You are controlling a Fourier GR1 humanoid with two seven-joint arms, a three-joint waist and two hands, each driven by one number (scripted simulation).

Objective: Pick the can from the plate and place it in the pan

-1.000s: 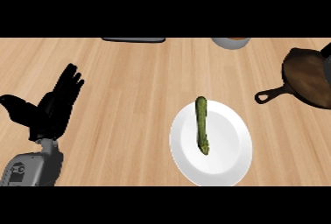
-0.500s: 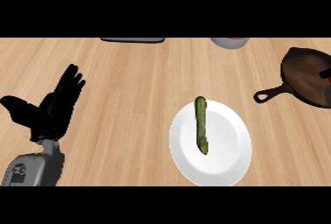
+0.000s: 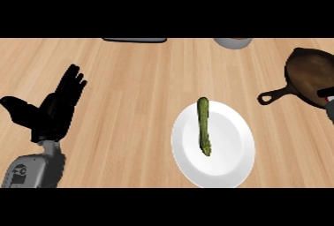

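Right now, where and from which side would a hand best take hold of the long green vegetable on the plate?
Probably at its middle, from straight above. The green vegetable is thin and lies flat, running lengthwise along the white plate, so fingers and thumb should close across its narrow width from left and right. Its far tip reaches the plate's far rim, so that end offers less room.
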